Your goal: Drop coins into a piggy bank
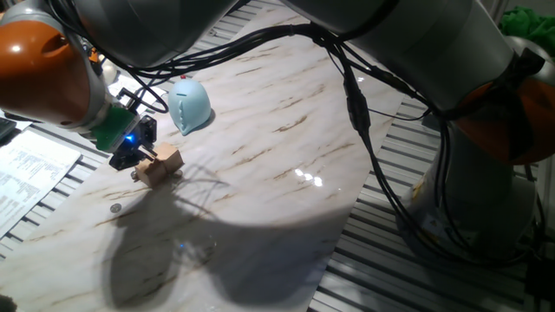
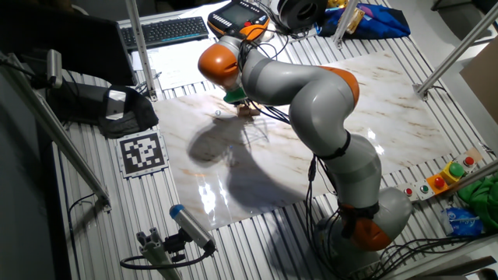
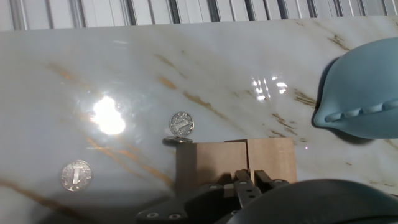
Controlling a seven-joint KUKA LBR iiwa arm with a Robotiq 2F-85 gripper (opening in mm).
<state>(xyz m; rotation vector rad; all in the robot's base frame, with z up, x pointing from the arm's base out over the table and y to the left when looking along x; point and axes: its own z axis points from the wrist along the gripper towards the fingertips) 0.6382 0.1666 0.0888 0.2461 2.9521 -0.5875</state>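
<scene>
In the hand view one coin (image 3: pixel 181 123) lies just beyond the left corner of the two tan wooden cubes (image 3: pixel 236 158). Another coin (image 3: pixel 76 175) rests farther left on the marble top. The pale blue piggy bank (image 3: pixel 367 93) bulges in at the right, apart from the cubes. My gripper (image 3: pixel 251 182) hovers over the near side of the cubes, its fingers drawn together with nothing showing between them. One fixed view shows the gripper (image 1: pixel 139 156) against the cubes (image 1: pixel 162 165), the piggy bank (image 1: pixel 188 106) behind them and a coin (image 1: pixel 116 208) in front. The arm hides the piggy bank in the other fixed view.
Papers (image 1: pixel 30 173) lie past the marble slab's left edge (image 1: pixel 52 221). A keyboard (image 2: pixel 163 31) and an orange-and-black case (image 2: pixel 237 15) sit behind the slab. Black cables (image 1: pixel 355 104) hang from the arm over the table. A marker tag (image 2: pixel 142 152) lies beside the slab.
</scene>
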